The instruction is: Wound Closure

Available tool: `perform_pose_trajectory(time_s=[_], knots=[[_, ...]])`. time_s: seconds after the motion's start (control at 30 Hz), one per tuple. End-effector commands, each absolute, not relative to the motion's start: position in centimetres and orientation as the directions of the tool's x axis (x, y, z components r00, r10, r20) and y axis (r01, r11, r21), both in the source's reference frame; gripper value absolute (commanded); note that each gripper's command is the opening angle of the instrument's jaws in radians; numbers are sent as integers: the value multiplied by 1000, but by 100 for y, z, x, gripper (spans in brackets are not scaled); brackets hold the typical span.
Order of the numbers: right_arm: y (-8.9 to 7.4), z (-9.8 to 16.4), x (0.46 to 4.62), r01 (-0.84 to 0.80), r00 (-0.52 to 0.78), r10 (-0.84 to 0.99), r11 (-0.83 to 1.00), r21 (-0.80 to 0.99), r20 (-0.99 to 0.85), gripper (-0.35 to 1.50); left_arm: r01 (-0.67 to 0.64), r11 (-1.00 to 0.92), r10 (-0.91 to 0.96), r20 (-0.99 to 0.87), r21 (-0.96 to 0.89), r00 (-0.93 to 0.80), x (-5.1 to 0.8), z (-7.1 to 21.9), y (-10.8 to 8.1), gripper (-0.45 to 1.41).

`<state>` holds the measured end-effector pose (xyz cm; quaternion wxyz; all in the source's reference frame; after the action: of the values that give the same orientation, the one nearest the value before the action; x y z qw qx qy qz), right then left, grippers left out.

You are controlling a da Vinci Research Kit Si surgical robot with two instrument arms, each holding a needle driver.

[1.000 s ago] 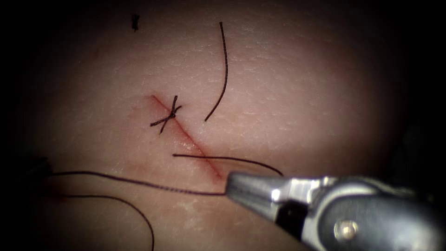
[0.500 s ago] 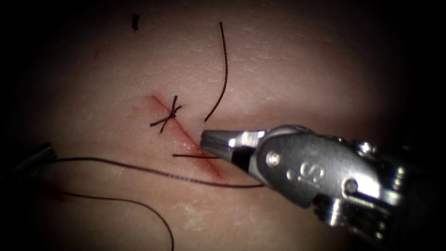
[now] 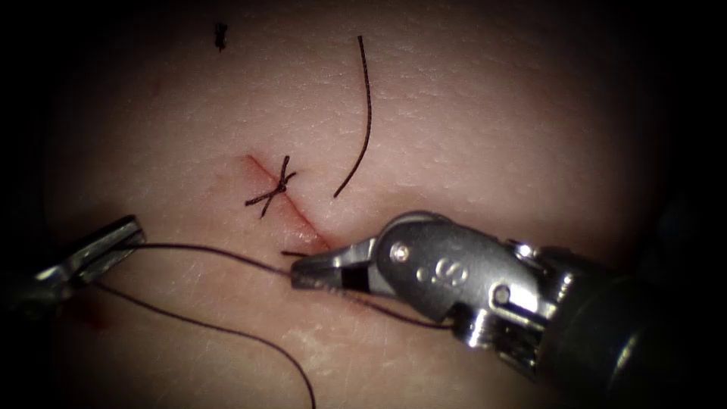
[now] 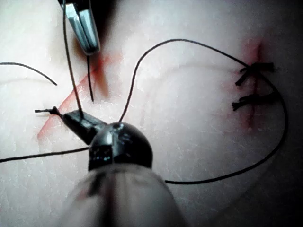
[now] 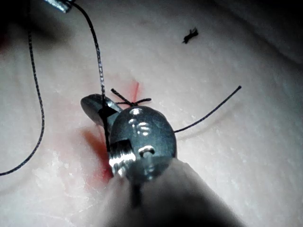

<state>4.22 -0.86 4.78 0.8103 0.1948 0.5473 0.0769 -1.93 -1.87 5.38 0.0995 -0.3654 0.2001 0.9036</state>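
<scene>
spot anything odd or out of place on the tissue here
Two things. A loose cut end lies on the tissue right of the cut, attached to nothing, and a small dark scrap lies far above. The left tool holds the thread; the right tool is at it.

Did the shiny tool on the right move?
Yes. The right tool slid left across the cut, ending below the tied knot, which stayed put.

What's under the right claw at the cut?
The right claw lies over the cut's lower end, hiding it. Thread runs from the left claw to its tip and passes over it. Tissue surrounds.
</scene>
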Motion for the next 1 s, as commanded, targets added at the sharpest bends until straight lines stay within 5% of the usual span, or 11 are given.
perform_pose_trajectory(time_s=[0.03, 0.5, 1.0], knots=[[-97, 489, 434, 93, 343, 368, 902, 421, -864, -35, -331, -900, 41, -701, 284, -712, -199, 548, -193, -45], [-100, 475, 453, 40, -10, 500, 865, 499, -866, -35, -415, -860, 138, -645, 299, -751, -236, 579, -189, -45], [-72, 454, 457, -158, -127, 500, 843, 515, -857, -35, -426, -838, 161, -589, 343, -792, -255, 594, -208, -45]])
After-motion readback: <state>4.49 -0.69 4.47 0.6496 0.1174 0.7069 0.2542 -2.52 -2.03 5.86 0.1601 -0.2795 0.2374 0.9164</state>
